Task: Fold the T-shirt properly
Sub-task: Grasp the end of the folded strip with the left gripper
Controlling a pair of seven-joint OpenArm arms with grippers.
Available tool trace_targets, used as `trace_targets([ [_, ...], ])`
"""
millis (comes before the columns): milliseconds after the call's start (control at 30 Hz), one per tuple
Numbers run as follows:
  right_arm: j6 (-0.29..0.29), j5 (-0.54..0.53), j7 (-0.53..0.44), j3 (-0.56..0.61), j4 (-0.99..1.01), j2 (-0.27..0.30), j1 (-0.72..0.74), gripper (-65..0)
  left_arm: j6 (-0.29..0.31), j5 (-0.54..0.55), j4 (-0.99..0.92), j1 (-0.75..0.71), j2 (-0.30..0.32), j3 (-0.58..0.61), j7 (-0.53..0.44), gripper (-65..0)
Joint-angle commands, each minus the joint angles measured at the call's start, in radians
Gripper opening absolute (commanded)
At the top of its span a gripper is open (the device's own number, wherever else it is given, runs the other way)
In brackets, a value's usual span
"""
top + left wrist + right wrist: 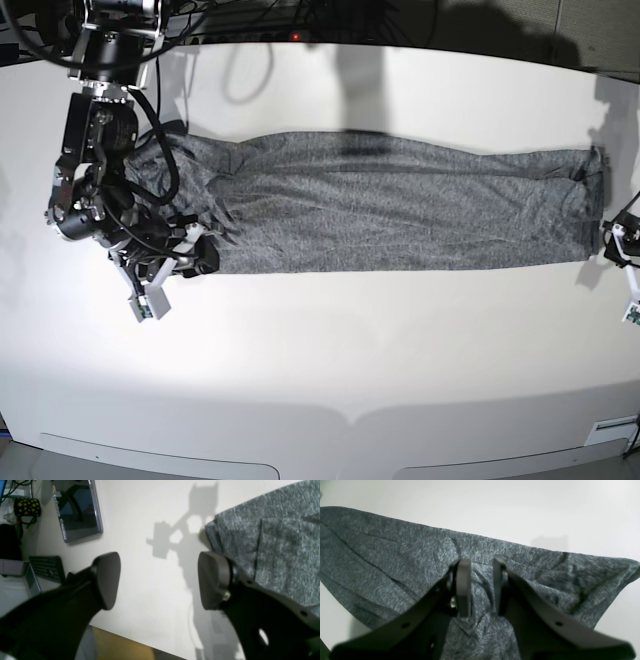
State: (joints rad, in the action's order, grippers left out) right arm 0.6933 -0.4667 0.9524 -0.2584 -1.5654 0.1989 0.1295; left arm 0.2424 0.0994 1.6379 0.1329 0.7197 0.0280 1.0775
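The T-shirt [400,205] is dark heathered grey and lies as a long folded strip across the white table [330,340]. My right gripper [200,252] hovers well above the strip's left end. In the right wrist view the right gripper [482,590] is partly open and empty, with the T-shirt [395,562] lying below its fingers [463,590]. My left gripper [160,580] is open and empty over bare table, just beside the T-shirt's right end [275,542]. In the base view only a part of the left gripper [614,238] shows at the right edge.
A dark screen [77,510], a black keyboard [47,567] and a black mug with yellow dots [27,507] lie beyond the left gripper. The table's edge [125,633] runs close under it. Cables [250,60] hang at the back left.
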Motion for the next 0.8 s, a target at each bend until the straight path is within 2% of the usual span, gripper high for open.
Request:
trace_targets([
  [0,0.005,-0.016,-0.017,-0.003,-0.018,0.009,0.02,-48.9,-0.007,-0.006,0.013,0.019,0.023,-0.009,-0.008,-19.8],
  [167,0.005,-0.016,-0.016,-0.003,-0.018,0.009,0.02,-48.9,-0.007,0.035,0.013,0.019,0.023,-0.009,-0.008,-19.8],
  [767,0.005,-0.016,-0.017,-0.003,-0.018,0.009,0.02,-48.9,-0.007,0.032,0.013,0.019,0.023,-0.009,-0.024,-19.8],
])
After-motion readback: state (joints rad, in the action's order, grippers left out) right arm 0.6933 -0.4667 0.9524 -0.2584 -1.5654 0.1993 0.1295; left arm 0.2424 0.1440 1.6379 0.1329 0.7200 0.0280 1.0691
